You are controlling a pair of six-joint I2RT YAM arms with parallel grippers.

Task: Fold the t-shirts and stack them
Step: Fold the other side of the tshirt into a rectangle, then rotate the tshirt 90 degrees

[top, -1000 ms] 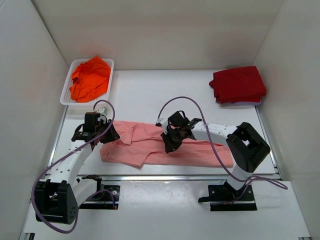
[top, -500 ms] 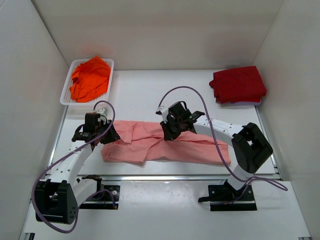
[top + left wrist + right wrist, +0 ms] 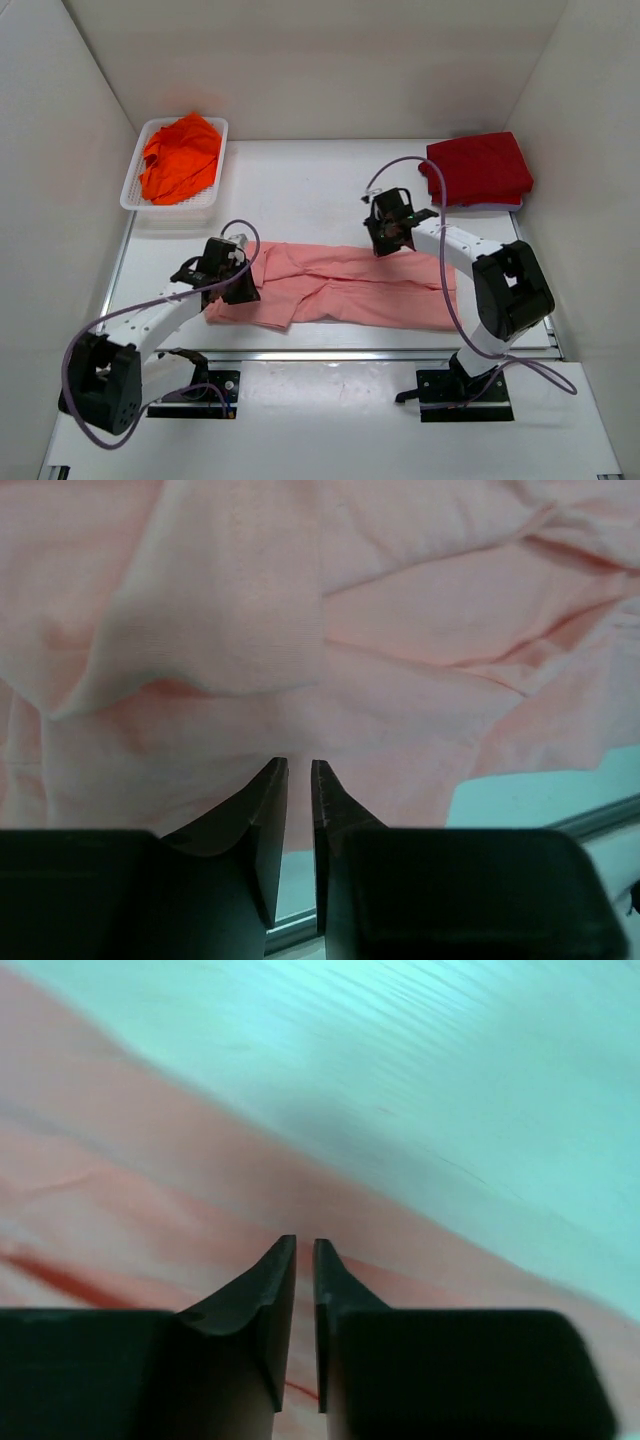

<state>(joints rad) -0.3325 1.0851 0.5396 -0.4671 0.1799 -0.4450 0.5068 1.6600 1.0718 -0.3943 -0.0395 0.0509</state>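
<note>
The salmon-pink t-shirt (image 3: 350,295) lies crumpled lengthwise across the middle of the table. My left gripper (image 3: 240,285) hovers over its left end with the jaws shut and nothing between them; the left wrist view shows the gripper (image 3: 298,765) above wrinkled pink cloth (image 3: 400,680). My right gripper (image 3: 383,243) is at the shirt's far edge, right of centre, also shut and empty; the right wrist view, blurred, shows the gripper (image 3: 305,1242) over pink cloth (image 3: 150,1180). The dark red t-shirt (image 3: 475,168) lies folded at the back right. The bright orange t-shirt (image 3: 180,155) lies bunched in the basket.
A white slotted basket (image 3: 132,190) stands at the back left. White walls close in the table on the left, back and right. A metal rail (image 3: 330,355) runs along the table's near edge, in front of both arm bases.
My right gripper has moved from the shirt's middle back and to the right, to its far edge. My left gripper has moved right, from beside the shirt's left end to over it.
</note>
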